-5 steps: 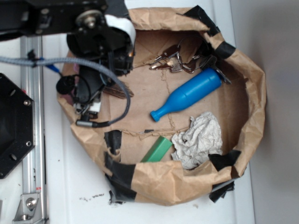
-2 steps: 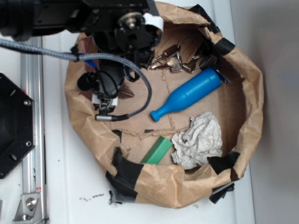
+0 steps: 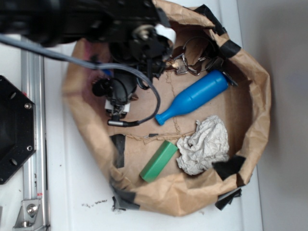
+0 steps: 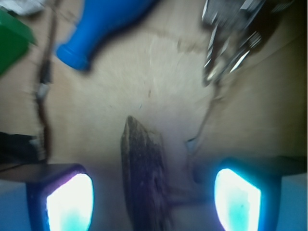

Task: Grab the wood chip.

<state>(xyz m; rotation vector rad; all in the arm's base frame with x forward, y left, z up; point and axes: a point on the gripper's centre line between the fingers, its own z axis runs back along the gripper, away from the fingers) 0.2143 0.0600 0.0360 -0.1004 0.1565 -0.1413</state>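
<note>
The wood chip, a dark brown grainy sliver, lies flat on the paper floor between my two fingers in the wrist view. My gripper is open, its glowing pads standing apart on either side of the chip without touching it. In the exterior view my gripper is at the left inside of the brown paper bag, and the arm hides the chip there.
A blue bottle-shaped thing lies mid-bag, also in the wrist view. Metal keys lie at the back, a green block and a crumpled grey cloth at the front. Black tape patches the rim. A metal rail runs along the left.
The arm has moved right, further into the bag and over its left wall. The bag's left side and front rim shifted, and the green block now shows more fully.
</note>
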